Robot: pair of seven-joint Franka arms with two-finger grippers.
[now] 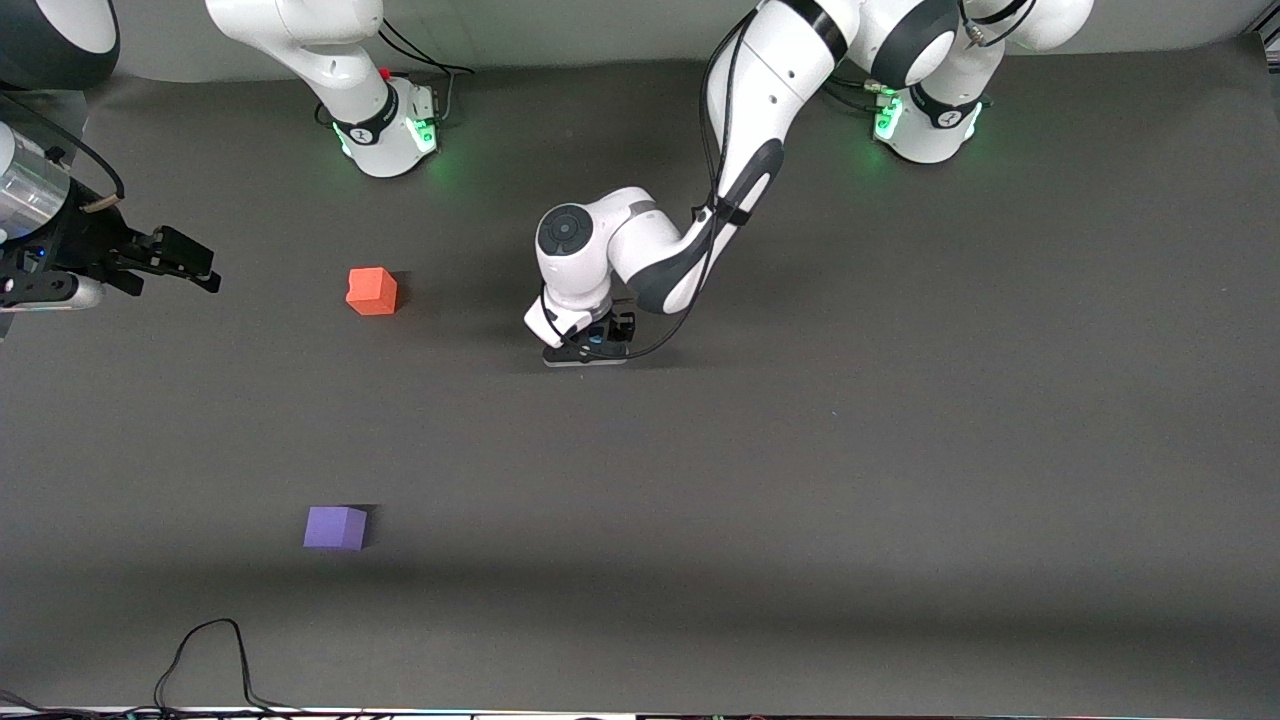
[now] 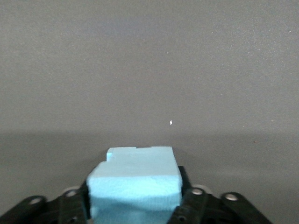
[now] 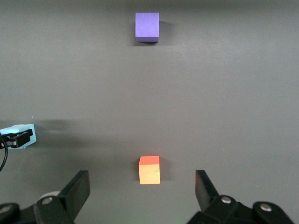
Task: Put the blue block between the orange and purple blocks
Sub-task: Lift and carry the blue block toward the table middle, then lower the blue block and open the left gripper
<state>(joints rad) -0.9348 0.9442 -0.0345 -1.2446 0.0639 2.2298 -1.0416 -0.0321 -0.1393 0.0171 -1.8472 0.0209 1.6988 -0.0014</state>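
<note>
left gripper [image 1: 590, 345]: down at the table mat near the middle of the table, fingers opening around the blue block; the left arm reaches in from its base at the table's edge.
blue block [image 2: 134, 184]: between the left gripper's fingers [image 2: 194, 205], low at the mat; whether it touches the mat cannot be told. it sits toward the left arm's end from both other cubes.
right gripper [image 3: 142, 196]: fingers spread wide apart, holding nothing, up over the right arm's end of the table; this arm waits.
orange block [image 1: 372, 291]: on the mat, free of any gripper, between the two grippers, farther from the front camera than the purple one.
purple block [image 1: 336, 527]: on the mat, well apart from the orange block, nearer the front camera.
gap between orange and purple: bare mat [image 1: 900, 450]; the blue block is not there yet.
</note>
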